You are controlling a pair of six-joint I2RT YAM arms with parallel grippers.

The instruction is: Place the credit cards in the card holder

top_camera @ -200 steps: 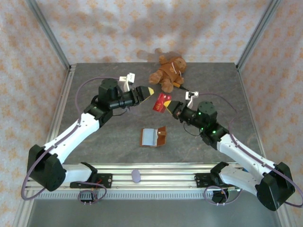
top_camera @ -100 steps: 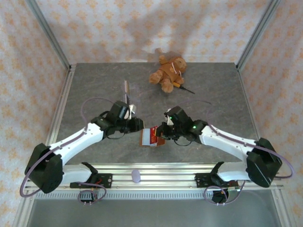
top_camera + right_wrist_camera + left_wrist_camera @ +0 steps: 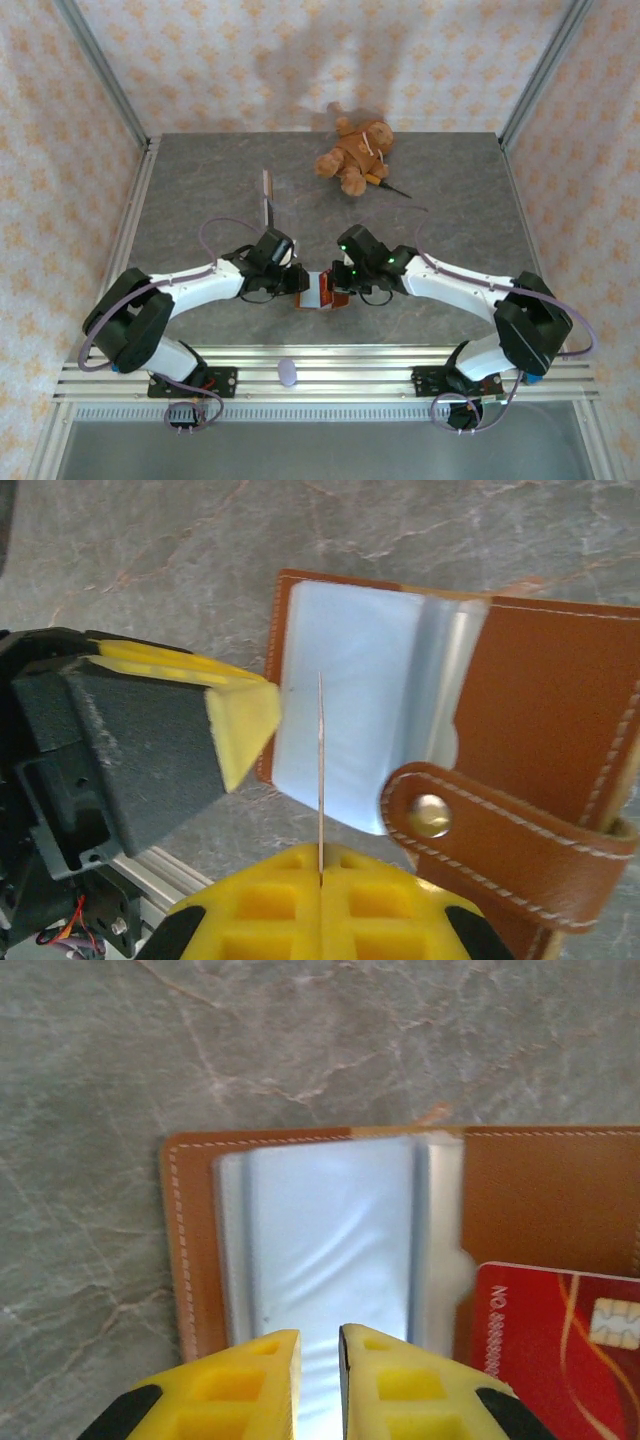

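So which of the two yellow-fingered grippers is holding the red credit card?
The right gripper: the red credit card stands edge-on in its grip. The left gripper is at the brown leather card holder's clear sleeve instead.

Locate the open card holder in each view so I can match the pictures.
Top external: the card holder lies open, low centre.
Left wrist: the card holder spans the middle and right, with its brown cover at right.
Right wrist: the card holder sits upper right, behind the edge-on credit card.
Shared landmark: the clear sleeves on the holder's left half.
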